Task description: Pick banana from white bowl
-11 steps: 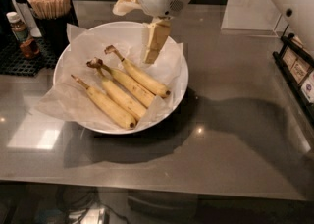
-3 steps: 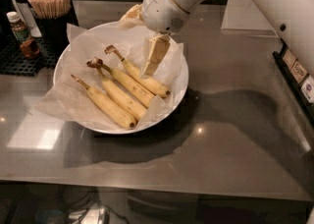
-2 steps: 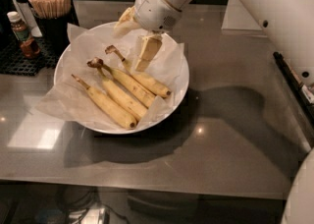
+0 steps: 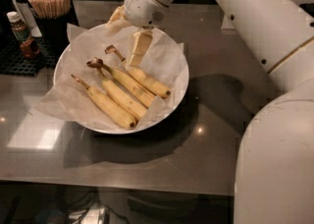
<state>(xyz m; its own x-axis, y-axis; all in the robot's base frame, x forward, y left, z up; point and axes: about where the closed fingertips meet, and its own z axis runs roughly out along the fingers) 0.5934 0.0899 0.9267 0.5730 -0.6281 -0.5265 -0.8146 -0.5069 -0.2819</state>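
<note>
My cream tool [image 4: 138, 47], mostly open, hangs over the yellow curved banana [image 4: 145, 80] in the paper-lined white bowl [image 4: 182, 95]: probably light, soft, best gripped mid-body.

Grey counter [image 4: 206, 154] bore the white bowl [image 4: 182, 93] at centre and a black mat [image 4: 17, 61] far left; the claw [image 4: 136, 53] hung over the bowl's far side.

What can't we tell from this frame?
Camera view:
- Whether the open gripper, over the far side of the white bowl, touches the banana: a finger covers where stem meets body.
- Bowl's far rim: hidden behind the wrist.
- Base of the arm: cut off at the right edge.
</note>
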